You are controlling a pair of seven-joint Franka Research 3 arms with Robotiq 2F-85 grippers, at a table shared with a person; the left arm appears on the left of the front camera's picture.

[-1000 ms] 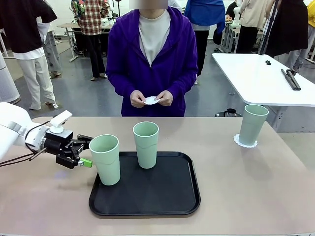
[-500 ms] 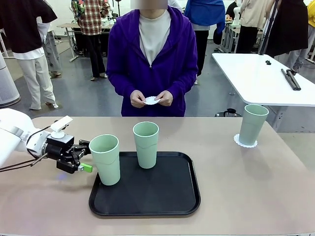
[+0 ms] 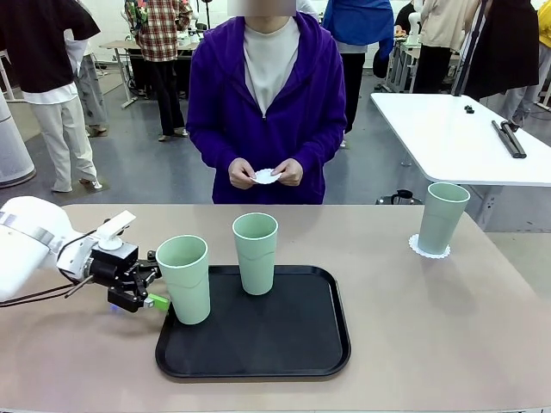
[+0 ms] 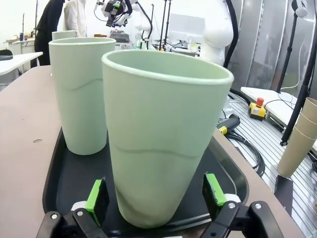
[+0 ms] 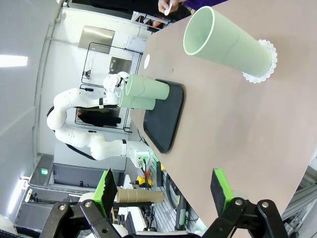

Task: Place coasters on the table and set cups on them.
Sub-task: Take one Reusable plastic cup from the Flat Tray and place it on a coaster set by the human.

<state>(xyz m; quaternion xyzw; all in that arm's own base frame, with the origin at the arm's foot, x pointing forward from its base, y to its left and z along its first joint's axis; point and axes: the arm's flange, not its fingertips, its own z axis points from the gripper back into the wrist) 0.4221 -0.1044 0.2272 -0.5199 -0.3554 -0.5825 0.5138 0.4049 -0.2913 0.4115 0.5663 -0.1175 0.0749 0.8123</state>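
Two pale green cups stand on the black tray [image 3: 258, 348]: the left cup [image 3: 183, 280] and the middle cup [image 3: 256, 254]. My left gripper [image 3: 146, 291] is open at the left cup's base. In the left wrist view that cup [image 4: 163, 144] appears between the green pads [image 4: 96, 196], with small gaps on both sides. A third cup [image 3: 442, 219] rests on a white scalloped coaster [image 3: 429, 250] on the beige table [image 3: 448, 327] at the right. The person holds another coaster [image 3: 266, 176] in both hands. My right gripper [image 5: 163, 191] hangs open above the table, well away from the cup on its coaster [image 5: 228, 42].
The tray takes up the table's near middle, and bare tabletop lies to its right and left. A white table [image 3: 456, 129] stands behind at the right. Several people stand farther back. Cables and a stack of paper cups [image 4: 297, 144] sit beyond the table's edge.
My left gripper has slid a little nearer and lower, and its open fingers now stand just short of the left cup's base. The cups and the person's hands have not moved.
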